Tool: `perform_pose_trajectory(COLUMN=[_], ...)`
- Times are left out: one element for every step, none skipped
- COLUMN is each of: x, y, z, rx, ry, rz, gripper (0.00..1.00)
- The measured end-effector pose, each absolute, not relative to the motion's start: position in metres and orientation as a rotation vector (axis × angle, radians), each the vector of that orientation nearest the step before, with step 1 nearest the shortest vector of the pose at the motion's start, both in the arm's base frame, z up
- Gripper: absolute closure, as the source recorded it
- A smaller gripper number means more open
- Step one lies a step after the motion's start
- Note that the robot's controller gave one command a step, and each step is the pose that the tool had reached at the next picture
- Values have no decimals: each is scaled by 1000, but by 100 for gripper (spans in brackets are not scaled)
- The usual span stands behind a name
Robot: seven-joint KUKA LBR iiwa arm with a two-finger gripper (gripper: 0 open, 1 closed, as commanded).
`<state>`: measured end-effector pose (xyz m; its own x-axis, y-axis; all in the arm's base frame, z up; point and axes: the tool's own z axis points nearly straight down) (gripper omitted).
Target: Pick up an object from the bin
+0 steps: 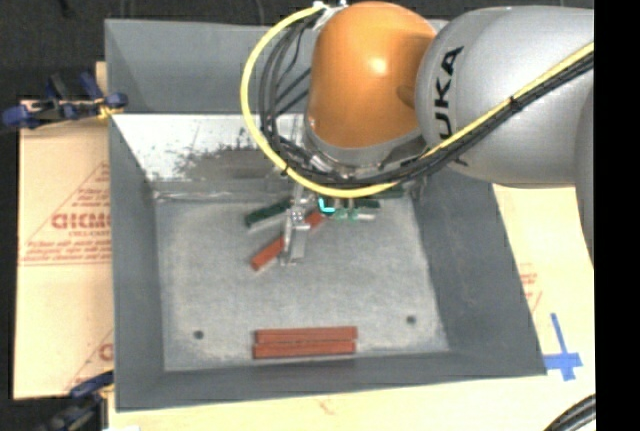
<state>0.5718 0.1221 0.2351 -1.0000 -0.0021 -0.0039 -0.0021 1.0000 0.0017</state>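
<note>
Red-brown, the stick (pixel 264 258) I judged to be my pick lay well beyond the two long brick-coloured bars (pixel 305 342), toward the bin's (pixel 200 304) middle, and my tool (pixel 295 241) stood just beside it, low for a grasp, though spread or pinched I could not tell.

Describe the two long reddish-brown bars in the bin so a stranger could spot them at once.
Start at the grey bin and go to the bottom edge of its floor, away from the arm. The two bars lie there flat and side by side, lengthwise along that edge. They are about as long as the red stick mid-bin.
</note>
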Motion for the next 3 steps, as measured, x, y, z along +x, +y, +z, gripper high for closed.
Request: perform_pose_trajectory(x=[549, 550, 561], y=[120, 102, 88], z=[199, 141, 77], rx=[-90, -166, -140], ry=[3130, 3129, 3130], rz=[2, 1, 3], gripper=[0, 0, 0])
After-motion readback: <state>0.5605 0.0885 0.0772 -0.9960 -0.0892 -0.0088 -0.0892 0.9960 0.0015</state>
